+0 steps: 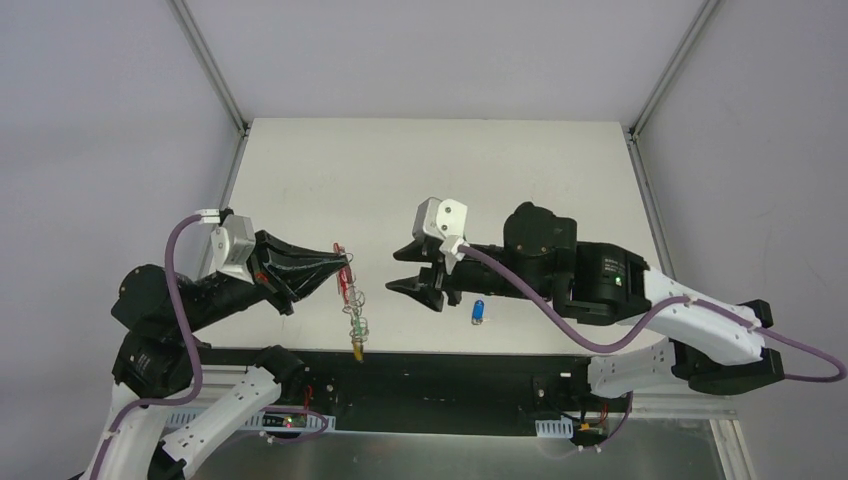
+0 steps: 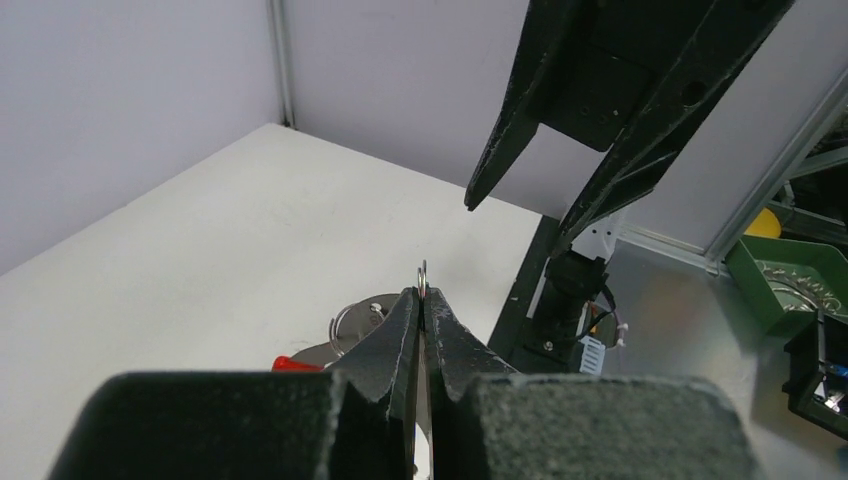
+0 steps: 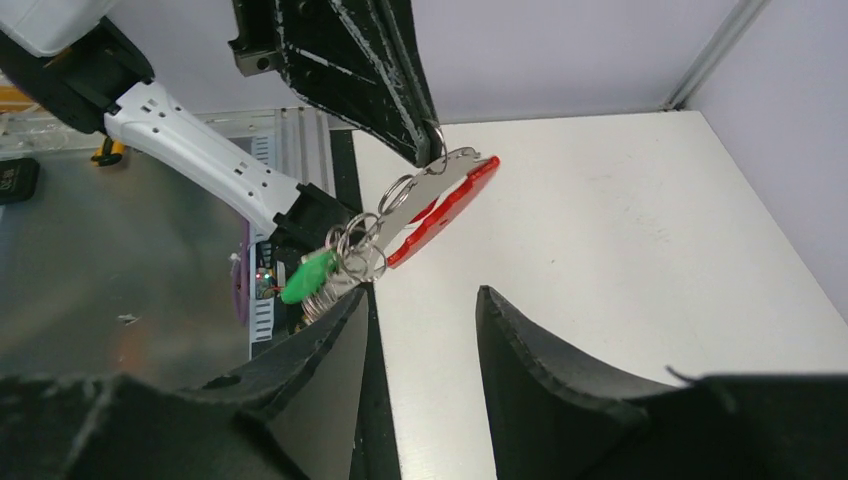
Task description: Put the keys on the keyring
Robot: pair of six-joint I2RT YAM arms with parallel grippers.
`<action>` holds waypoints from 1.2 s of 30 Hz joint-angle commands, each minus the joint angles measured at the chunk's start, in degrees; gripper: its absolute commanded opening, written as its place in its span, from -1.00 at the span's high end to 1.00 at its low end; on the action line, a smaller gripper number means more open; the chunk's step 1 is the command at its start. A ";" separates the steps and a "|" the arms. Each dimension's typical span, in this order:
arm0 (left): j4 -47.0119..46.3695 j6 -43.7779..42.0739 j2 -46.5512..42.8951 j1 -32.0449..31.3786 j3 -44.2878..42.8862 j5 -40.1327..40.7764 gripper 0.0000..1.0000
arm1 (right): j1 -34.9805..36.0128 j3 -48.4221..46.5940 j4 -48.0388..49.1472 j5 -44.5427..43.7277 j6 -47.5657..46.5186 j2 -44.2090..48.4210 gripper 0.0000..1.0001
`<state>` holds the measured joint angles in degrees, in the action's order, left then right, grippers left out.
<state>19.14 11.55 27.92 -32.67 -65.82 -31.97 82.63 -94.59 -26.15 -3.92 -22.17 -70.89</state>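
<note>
Left of centre in the top view, the left gripper is pinched tight on a silver ring of the keyring. The keyring dangles from its tips, red clip uppermost and a yellow key lowest. Just right of the bunch, the right gripper stands about half open and holds nothing, and the blue key lies on the table below that arm in the frame.

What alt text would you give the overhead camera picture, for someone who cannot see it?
From above: the left gripper is shut on a keyring with a red clip, silver rings and a yellow key at its end. The right gripper faces it, jaws open, and a blue key lies on the white table beside that gripper.
</note>
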 commanded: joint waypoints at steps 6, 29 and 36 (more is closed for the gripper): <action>-14.61 3.56 -2.45 -0.12 1.85 -6.46 1.00 | -5.25 -8.76 -6.03 21.12 -4.76 -0.93 0.06; -22.78 7.43 -3.38 -0.12 3.51 -9.56 1.00 | -8.70 -17.12 -2.09 27.89 -2.35 -9.72 0.36; -23.56 7.75 -3.28 -0.12 3.71 -9.83 1.00 | -8.89 -20.06 -2.23 28.96 -2.00 -11.80 0.46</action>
<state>0.89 18.09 25.21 -32.67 -62.00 -40.51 74.00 -111.31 -31.11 22.98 -24.82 -81.78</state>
